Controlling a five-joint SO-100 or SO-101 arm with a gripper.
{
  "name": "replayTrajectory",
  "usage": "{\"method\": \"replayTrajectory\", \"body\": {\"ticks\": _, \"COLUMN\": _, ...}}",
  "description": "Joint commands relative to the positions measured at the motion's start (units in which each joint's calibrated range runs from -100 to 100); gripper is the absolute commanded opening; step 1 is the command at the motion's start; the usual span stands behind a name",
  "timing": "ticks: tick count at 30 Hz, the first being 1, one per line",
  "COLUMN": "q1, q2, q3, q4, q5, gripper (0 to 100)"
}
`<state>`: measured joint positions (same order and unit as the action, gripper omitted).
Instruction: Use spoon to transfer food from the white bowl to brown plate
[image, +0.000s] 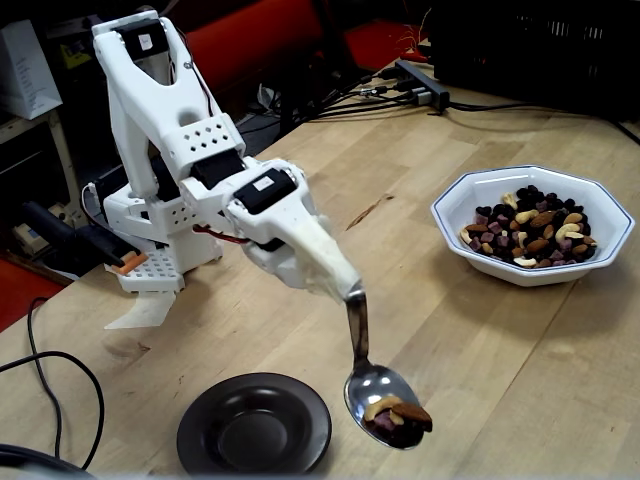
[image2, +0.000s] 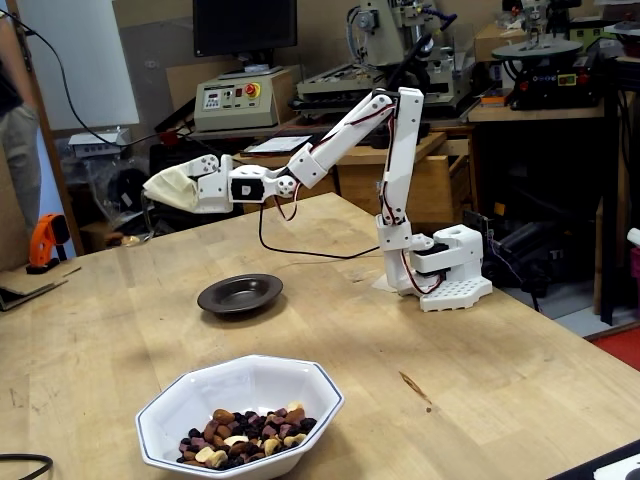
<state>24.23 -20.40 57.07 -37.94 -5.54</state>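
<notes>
Bench (image: 470, 330): pale wood, grain and a few dark marks visible in both fixed views.

Arm (image: 190, 130): white, based at the bench edge, reaching out well above the surface; in a fixed view it stretches left from its base (image2: 440, 275).

End effector (image: 335, 280): wrapped in a pale cloth-like cover, seen also in a fixed view (image2: 172, 190). The fingers are shut together under the cover; the handle of the spoon comes out of the covered tip.

Spoon (image: 375, 385): shiny silver, handle up into the wrapped tip, oval bowl low and facing up, held above the bench just to the right of the brown plate and not over it in that view. In the other fixed view the spoon is too small and dark against the background to make out.

Food, on spoon (image: 398, 412): a few pieces, pale, brown and dark, sitting at the front of the spoon's bowl.

Food, in bowl (image: 530, 230): mixed pale nuts, brown almonds and dark purple-black bits, heaped in the white bowl; also seen in a fixed view (image2: 245, 438).

White bowl (image: 610, 215): octagonal, glossy, thin dark blue rim line, on the bench well apart from the plate (image2: 165, 410).

Brown plate (image: 200, 430): small, round, dark, shallow, raised rim, on the bench (image2: 240, 295); nothing visible in it.
</notes>
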Motion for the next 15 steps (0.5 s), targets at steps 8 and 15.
{"method": "replayTrajectory", "body": {"ticks": 8, "q1": 5.8, "q2": -5.6, "q3": -0.7, "q4": 4.3, "q5": 0.3, "gripper": 4}}
{"method": "replayTrajectory", "body": {"ticks": 15, "q1": 8.0, "q2": -6.2, "q3": -0.7, "q4": 4.7, "q5": 0.3, "gripper": 4}}
